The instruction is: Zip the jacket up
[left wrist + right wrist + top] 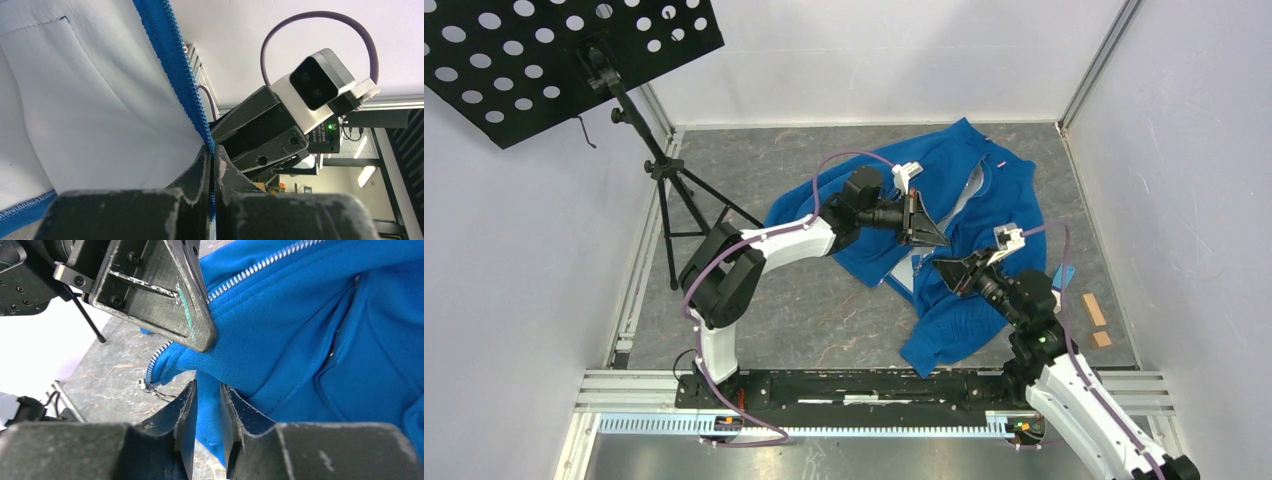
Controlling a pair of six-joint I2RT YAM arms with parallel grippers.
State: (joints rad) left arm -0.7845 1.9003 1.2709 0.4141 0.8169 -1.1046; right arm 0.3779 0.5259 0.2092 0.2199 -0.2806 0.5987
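Note:
The royal-blue jacket (984, 200) lies crumpled on the grey table, right of centre, with its pale lining showing at the open front. My left gripper (932, 236) is shut on the blue zipper edge (175, 60), with the white lining (90, 100) beside it; the jaws (211, 150) are pressed together. My right gripper (946, 268) sits just below and right of it, slightly open with nothing between its fingers. The silver zipper teeth (260, 262) run up past the left gripper's fingers (165, 295). The metal pull (142, 385) hangs by the table.
A black perforated music stand (554, 50) on a tripod (669, 190) stands at the back left. Two wooden blocks (1094, 310) and a small blue object (1064, 277) lie at the right wall. White walls enclose the table.

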